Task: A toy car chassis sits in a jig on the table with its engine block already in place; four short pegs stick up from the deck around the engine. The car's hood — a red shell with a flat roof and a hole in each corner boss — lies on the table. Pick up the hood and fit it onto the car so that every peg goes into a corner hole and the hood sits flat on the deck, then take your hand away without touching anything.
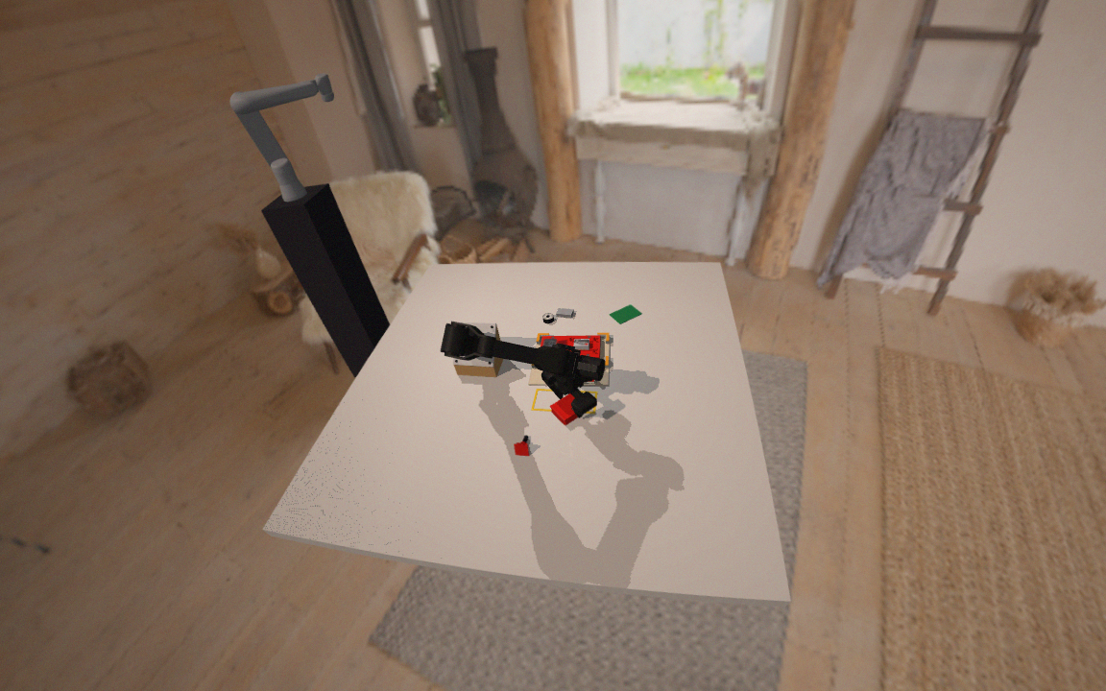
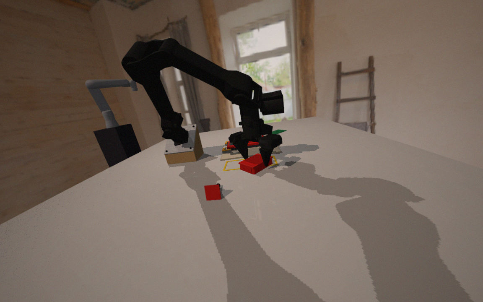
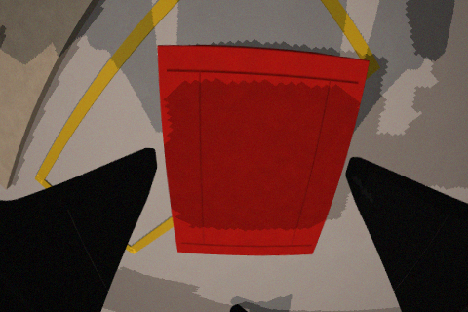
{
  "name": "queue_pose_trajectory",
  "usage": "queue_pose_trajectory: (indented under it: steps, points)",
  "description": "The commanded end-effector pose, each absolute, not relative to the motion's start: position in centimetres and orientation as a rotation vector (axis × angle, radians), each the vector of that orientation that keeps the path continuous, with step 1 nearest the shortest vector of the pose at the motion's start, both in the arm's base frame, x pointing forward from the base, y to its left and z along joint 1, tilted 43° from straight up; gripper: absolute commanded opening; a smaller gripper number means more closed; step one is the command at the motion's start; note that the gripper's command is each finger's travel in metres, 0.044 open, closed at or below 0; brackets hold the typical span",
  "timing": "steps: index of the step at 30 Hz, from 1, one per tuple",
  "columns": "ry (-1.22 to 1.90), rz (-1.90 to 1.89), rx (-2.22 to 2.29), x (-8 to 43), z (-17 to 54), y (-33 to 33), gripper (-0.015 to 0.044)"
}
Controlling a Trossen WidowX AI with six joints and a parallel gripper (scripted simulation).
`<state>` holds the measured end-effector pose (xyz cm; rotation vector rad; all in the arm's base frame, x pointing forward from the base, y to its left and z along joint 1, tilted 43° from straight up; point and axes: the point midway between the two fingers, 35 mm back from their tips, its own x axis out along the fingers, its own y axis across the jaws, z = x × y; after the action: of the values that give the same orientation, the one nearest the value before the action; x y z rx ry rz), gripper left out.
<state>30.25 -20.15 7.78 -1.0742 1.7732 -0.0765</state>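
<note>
The red hood [image 1: 563, 411] [image 2: 251, 164] [image 3: 258, 132] lies roof up on the table, askew across part of a yellow outline [image 1: 534, 400] [image 2: 225, 165] [image 3: 109, 69]. My gripper [image 2: 256, 162] [image 3: 255, 163] is open and low over the hood, pointing down, with one finger on each side. In the wrist view narrow gaps show between the fingertips and the hood's sides. The red chassis [image 1: 596, 345] sits in its jig [image 2: 232, 157] behind the hood, partly hidden by my arm. The pegs cannot be made out.
A small red part [image 1: 521, 448] [image 2: 212, 192] with a black end stands in front of the hood. Behind the jig lie a green card [image 1: 625, 314] [image 2: 279, 131], a grey block [image 1: 565, 312] and a round black-and-white part [image 1: 548, 318]. My arm's base stands on a wooden box [image 1: 477, 369] [image 2: 185, 157] at the left.
</note>
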Motion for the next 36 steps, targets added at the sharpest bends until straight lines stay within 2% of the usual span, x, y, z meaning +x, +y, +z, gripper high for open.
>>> queue_pose_trajectory:
  steps: [1, 5, 9, 18, 28, 36]
  points:
    - [1.774, -0.071, -1.072, 30.2, 7.5, -20.3, 0.044]
    - [1.774, -0.071, -1.072, 30.2, 7.4, -20.4, 0.044]
    - [1.773, -0.077, -1.074, 30.2, 7.6, -20.3, 0.0335]
    - [1.773, -0.077, -1.074, 30.2, 7.6, -20.3, 0.0275]
    - [1.773, -0.074, -1.074, 30.4, 8.9, -19.0, 0.0012]
    - [1.773, -0.073, -1.072, 30.7, 11.4, -16.6, 0.0]
